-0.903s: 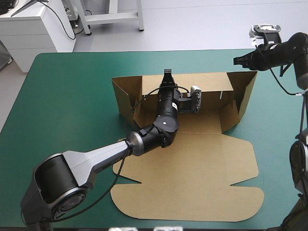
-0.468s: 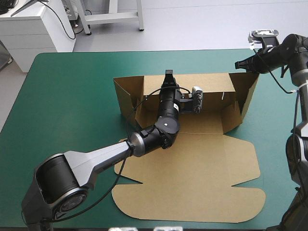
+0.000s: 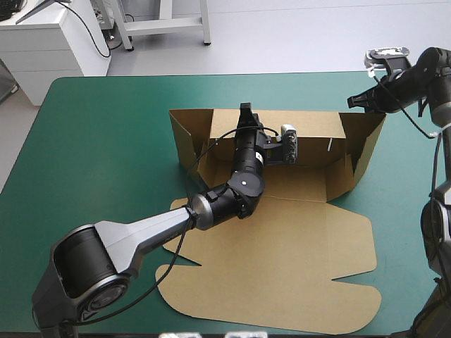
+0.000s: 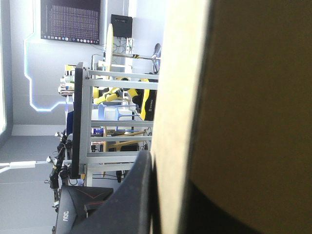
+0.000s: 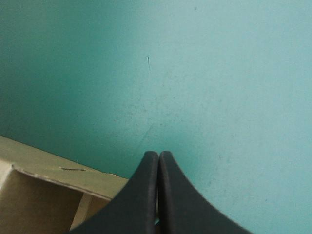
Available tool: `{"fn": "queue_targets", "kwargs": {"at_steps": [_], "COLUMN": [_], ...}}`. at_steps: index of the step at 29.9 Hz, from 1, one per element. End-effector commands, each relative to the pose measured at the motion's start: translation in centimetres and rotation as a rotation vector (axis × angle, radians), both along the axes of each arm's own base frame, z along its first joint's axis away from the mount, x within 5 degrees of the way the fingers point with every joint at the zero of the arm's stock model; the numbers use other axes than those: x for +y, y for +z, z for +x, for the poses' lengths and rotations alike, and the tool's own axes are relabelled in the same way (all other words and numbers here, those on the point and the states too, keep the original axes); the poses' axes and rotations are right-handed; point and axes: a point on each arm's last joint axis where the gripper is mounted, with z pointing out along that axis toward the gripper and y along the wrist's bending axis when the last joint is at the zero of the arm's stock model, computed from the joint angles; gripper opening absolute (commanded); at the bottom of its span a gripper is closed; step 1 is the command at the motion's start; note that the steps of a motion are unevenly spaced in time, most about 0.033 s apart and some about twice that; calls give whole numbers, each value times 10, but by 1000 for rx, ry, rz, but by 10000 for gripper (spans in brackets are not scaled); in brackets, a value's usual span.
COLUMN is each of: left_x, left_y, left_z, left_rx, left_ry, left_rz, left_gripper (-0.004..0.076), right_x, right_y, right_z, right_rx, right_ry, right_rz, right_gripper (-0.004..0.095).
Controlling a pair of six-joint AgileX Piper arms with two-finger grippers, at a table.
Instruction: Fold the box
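**Box turned while the left gripper held its back wall**

The left gripper (image 3: 244, 109) was clamped on the top edge of the box's back wall (image 3: 317, 128). In the left wrist view the brown board ran straight up between the fingers, with one black finger (image 4: 139, 195) pressed against its outer face. The right gripper (image 5: 158, 161) was clenched on nothing, its fingers meeting in a point. It hung over the far right corner of the box, above the right side wall (image 3: 366, 151). Whether its tip touched the board I could not tell.

The box (image 3: 282, 253) lay at the middle of the teal-green table cover (image 3: 106, 141). Its back wall and both side walls were raised, the left side wall (image 3: 184, 137) among them. The lid (image 3: 296, 282) lay flat toward the robot's side.

Since the earlier pictures the whole sheet had turned slightly, so the lid's near edge now ran at a slant. The right gripper had moved right and a little lower, keeping with the corner (the left arm's reach looked much the same).

My reading is that the pull on the back wall turned the board instead of only standing it up. The walls were up but not tucked, so the fold was perhaps halfway. The next push on the right wall may need the sheet steadied first.
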Motion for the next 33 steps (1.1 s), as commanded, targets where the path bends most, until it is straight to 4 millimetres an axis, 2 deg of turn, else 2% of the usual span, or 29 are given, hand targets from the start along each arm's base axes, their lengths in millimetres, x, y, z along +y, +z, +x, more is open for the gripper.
{"fn": "queue_targets", "kwargs": {"at_steps": [1, 12, 17, 21, 24, 33], "left_x": [0, 7, 10, 11, 11, 11], "left_y": [22, 23, 23, 23, 23, 23], "left_z": [-8, -3, 1, 1, 1, 1], "left_rx": [-11, -3, -3, -4, -2, 4], "left_ry": [-7, 59, 71, 74, 77, 84], "left_rz": [-125, -203, -207, -207, -216, -245], "left_gripper": [-8, -8, -8, -8, -8, -8], "right_x": [-1, 0, 1, 2, 3, 10], "right_y": [36, 35, 16, 11, 17, 56], "right_z": [-24, -25, -31, -41, -48, -80], "right_rx": [-67, -58, 13, 38, 25, -86], "right_ry": [-4, -22, -8, 10, 9, -3], "right_rz": [-43, -21, -21, -28, -30, 4], "right_gripper": [-18, -19, -19, -19, -20, -20]}}
